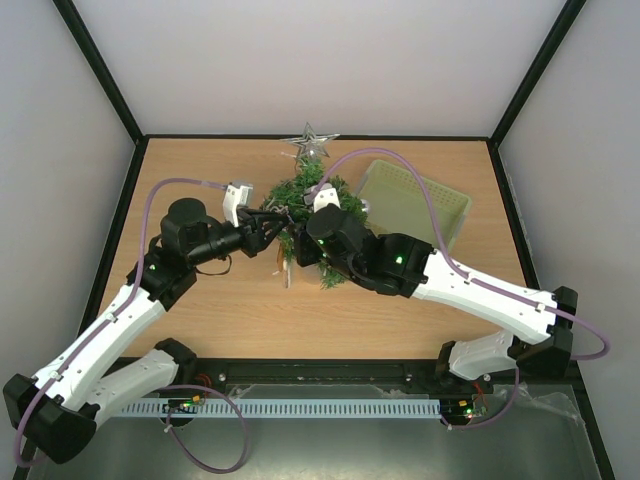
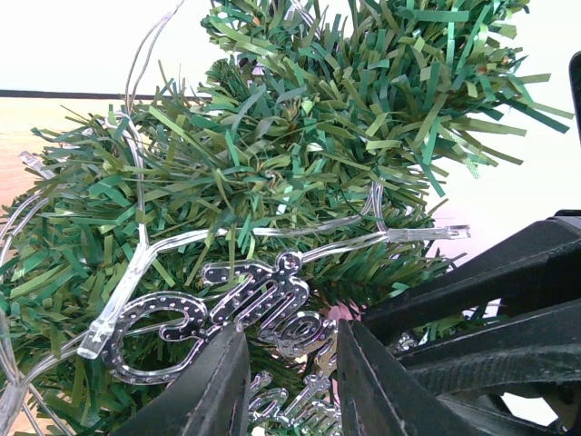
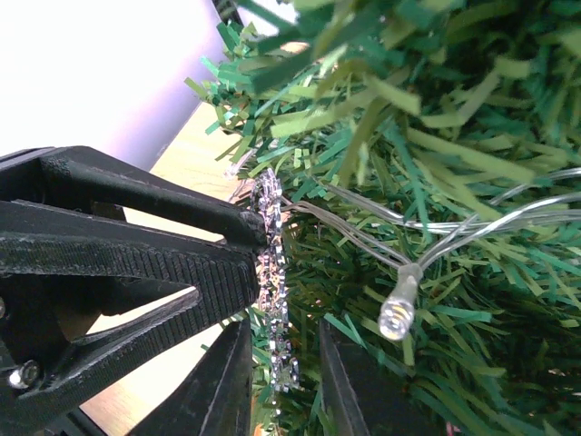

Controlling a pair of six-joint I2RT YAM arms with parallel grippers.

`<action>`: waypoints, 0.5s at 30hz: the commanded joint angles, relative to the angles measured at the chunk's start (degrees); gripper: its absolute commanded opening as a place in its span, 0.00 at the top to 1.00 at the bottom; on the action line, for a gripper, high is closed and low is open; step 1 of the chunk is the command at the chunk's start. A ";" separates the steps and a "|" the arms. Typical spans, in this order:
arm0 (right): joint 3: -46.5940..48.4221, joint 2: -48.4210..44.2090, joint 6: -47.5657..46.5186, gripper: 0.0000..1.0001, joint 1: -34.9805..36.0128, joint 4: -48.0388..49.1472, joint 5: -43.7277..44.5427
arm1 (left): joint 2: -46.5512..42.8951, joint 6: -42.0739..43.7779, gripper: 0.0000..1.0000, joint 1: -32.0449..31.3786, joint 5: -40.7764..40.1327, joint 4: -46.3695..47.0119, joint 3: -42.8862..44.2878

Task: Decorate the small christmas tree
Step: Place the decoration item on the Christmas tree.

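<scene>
**The sparkly sign could slip off the tree**

The tree sits in the middle of the table, just beside the green basket. It has a star at its far tip. I cannot tell if it stands straight or leans.

What could go wrong? The left claw grips the sparkly sign by its edges, right up against the branches. The right claw has its two fingers a little apart. The sign hangs in that gap and is not squeezed. If the left claw lets go before the sign is hooked on a branch, I think it would drop down through the needles. The sign is thin and bumpy, so a hard squeeze could bend it.

The light string runs across the branches just beside the sign. A finger could catch the wire when it pulls back. That could tug the lights loose or tip the tree. The two claws are very close together, so they could bump each other too.

The left arm reaches in from the left, bent at the elbow, with its claw pointing sideways into the tree. The right arm reaches over from the right, in front of the basket. Its wrist is turned down into the lower branches.
</scene>
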 commanded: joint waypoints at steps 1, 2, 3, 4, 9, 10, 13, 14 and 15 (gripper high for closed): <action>0.72 -2.46 -0.69 0.79 0.33 -1.08 1.23 | -0.54 1.10 0.71 -0.24 -0.39 -0.56 -0.45; 0.87 -2.79 -0.77 0.79 0.30 -1.21 1.08 | -0.51 1.18 0.71 -0.23 -0.43 -0.75 -0.36; 0.92 -3.14 -0.92 0.78 0.32 -1.26 0.83 | -0.51 1.27 0.71 -0.21 -0.48 -0.91 -0.24; 0.90 -3.59 -1.09 0.77 0.32 -1.15 0.61 | -0.61 1.31 0.71 -0.21 -0.51 -1.01 -0.14; -1.72 -6.90 -3.43 0.73 0.24 1.82 -1.34 | -0.69 1.42 0.71 -0.21 -0.65 -1.30 0.09; -2.49 -7.59 -3.81 0.72 0.31 2.68 -2.09 | -0.77 1.41 0.71 -0.19 -0.66 -1.43 0.19; -4.69 -10.23 -4.48 0.69 0.27 5.65 -4.78 | -1.21 1.40 0.71 -0.23 -0.87 -1.87 0.56; -5.28 -11.00 -4.69 0.68 0.27 6.45 -5.54 | -1.40 1.36 0.71 -0.19 -1.02 -1.97 0.69; -5.76 -11.79 -4.87 0.66 0.25 7.17 -6.45 | -1.59 1.26 0.71 -0.21 -1.13 -2.02 0.80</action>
